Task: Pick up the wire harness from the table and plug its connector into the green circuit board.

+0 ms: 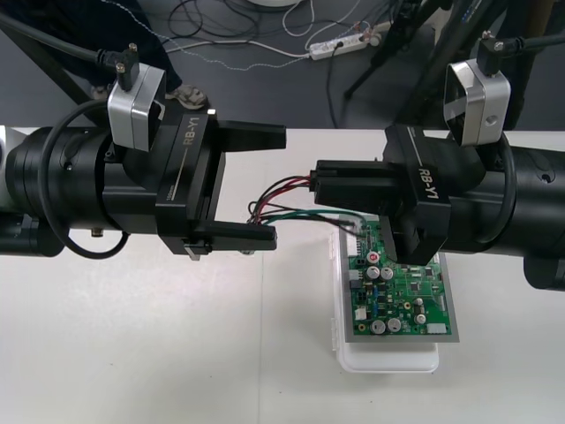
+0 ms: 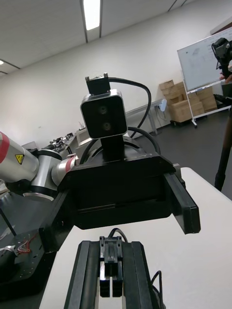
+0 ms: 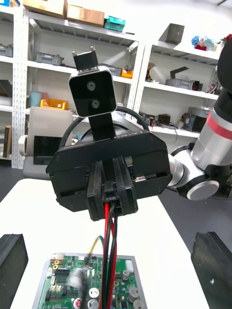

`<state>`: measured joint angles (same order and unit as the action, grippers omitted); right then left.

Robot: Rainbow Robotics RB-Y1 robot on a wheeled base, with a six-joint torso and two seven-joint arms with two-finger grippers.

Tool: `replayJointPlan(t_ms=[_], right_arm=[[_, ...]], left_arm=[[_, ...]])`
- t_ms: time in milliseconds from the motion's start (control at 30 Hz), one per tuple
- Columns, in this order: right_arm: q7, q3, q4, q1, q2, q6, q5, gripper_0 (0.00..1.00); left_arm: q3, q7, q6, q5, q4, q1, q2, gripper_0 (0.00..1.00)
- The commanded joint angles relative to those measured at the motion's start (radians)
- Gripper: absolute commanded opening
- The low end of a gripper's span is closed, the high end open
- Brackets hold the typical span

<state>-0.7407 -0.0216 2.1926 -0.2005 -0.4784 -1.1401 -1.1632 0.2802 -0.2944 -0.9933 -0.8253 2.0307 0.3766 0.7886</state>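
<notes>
Above the table, my right gripper (image 1: 318, 181) is shut on the harness's small black plug (image 2: 110, 270), which sits between its two fingers. Red, black and green wires (image 1: 281, 186) trail from the plug toward the left arm, and the green one loops back toward the board. In the left wrist view the wires (image 3: 110, 241) hang from the right gripper (image 3: 112, 200) down over the green circuit board (image 3: 60, 285). The board (image 1: 415, 296) rests on its white base (image 1: 388, 358) under the right gripper. My left gripper (image 1: 278, 187) faces it, open, one finger on either side of the wires.
Bare table lies to the left of the board and in front of it. Dark floor with cables and a white power strip (image 1: 340, 46) runs beyond the far edge. Both arms' bulky wrists hang over the middle of the table.
</notes>
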Motion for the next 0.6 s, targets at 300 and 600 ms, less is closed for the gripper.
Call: replayJointPlan(t_ms=[300,600], right_arm=[[0.101,0.032,0.010,-0.010,0.043,-0.015,0.019,0.00],[0.192,0.034,0.012,0.006,0.041,-0.016,0.023,0.00]], left_arm=[[0.007,-0.178,-0.013,0.029,0.028,-0.008,-0.038,1.00],[0.008,-0.192,-0.013,0.029,0.028,0.019,0.003,1.00]])
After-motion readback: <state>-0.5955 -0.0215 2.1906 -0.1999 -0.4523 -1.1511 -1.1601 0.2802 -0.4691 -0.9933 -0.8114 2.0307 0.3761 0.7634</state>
